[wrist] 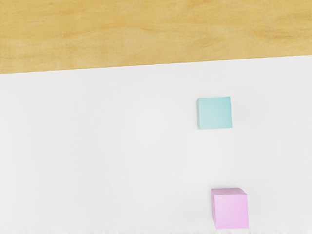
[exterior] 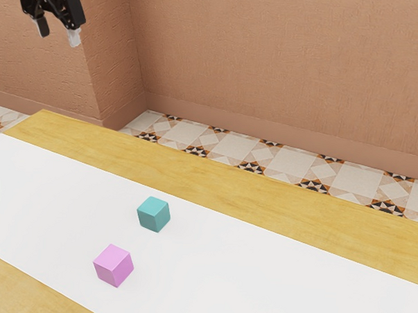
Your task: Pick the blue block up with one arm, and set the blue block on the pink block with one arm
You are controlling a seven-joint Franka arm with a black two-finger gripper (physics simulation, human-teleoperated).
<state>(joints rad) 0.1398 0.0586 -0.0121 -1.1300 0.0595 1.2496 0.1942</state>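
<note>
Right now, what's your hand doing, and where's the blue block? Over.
Hand open, up high, holding nothing. Blue block on the white mat, apart from the pink block. Nothing between them.

I'm working in what looks like a room in a home: rough terracotta walls (exterior: 283, 56), a skirting board (exterior: 286, 134), geometric cream-and-brown floor tiles (exterior: 292, 163), and my wooden table (exterior: 276, 201) with a white strip (exterior: 48, 191) along it.
</note>
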